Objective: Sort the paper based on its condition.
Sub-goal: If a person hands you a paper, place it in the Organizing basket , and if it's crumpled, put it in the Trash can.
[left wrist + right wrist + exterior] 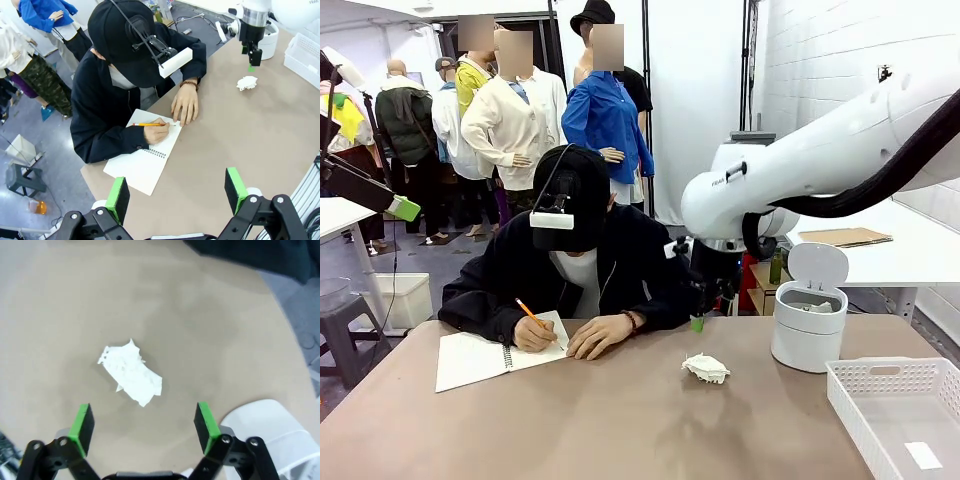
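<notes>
Room for moving is good around the right end effector: bare desk lies on every side of the paper, and nothing touches it. This end effector hangs above the desk with its two green pads spread wide, and it has hold of nothing. The paper, a crumpled white wad, lies on the desk just below and ahead of the pads, apart from them. To the robot's right of this end effector stands a white bin with its lid up, near but not touching. Further right and nearer the robot, at the desk corner, sits a white basket with a flat white slip inside.

The left end effector is also wide open and empty, above the desk edge. Ahead of it lies an open notebook, where a person writes with a pencil; the other hand rests flat beside the page.

The desk surface is plain, brownish and matte. A white brick wall closes the room on the right.

Count: two end effectors, one wad, one bin, one basket, one slip, one notebook, one pencil.
</notes>
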You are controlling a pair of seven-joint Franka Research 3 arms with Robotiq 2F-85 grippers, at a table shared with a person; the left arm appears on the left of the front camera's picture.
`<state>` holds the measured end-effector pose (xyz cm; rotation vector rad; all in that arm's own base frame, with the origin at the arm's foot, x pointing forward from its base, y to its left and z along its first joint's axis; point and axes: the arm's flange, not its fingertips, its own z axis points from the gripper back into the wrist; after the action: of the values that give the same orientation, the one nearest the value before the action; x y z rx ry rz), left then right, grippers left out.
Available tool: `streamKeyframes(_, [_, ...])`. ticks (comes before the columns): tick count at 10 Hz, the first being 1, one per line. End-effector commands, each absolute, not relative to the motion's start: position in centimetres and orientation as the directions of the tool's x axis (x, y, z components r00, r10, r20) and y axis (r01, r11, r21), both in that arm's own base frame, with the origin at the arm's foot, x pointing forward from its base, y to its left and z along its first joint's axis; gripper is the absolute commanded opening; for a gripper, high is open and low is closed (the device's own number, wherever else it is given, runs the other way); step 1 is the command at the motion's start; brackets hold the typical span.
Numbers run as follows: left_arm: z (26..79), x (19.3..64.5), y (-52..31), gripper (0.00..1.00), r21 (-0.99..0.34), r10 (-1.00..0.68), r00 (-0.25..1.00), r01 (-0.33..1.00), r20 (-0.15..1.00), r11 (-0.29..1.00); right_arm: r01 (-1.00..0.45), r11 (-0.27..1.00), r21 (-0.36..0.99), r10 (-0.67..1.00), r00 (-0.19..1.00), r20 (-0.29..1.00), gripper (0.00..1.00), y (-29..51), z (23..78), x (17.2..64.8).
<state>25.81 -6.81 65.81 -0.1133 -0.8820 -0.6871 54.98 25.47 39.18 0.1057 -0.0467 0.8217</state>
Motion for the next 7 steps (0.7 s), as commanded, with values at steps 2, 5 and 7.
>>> streamKeyframes(2, [65.8, 25.8, -6.7, 1.00, 0.181, -0.505, 0.439, 0.594, 0.743, 0.784, -0.773, 0.631, 0.057, 0.774, 0.633, 0.008, 1.00, 26.2, 36.0, 55.1])
streamKeyframes(5, [65.8, 25.8, -6.7, 1.00, 0.181, -0.505, 0.439, 0.594, 0.743, 0.784, -0.807, 0.588, 0.066, 0.809, 0.587, -0.033, 1.00, 26.9, 33.2, 55.0])
streamKeyframes(7, [65.8, 25.8, -6.7, 1.00, 0.181, -0.505, 0.439, 0.594, 0.743, 0.784, -0.809, 0.579, 0.101, 0.814, 0.580, -0.022, 1.00, 27.3, 31.4, 55.2])
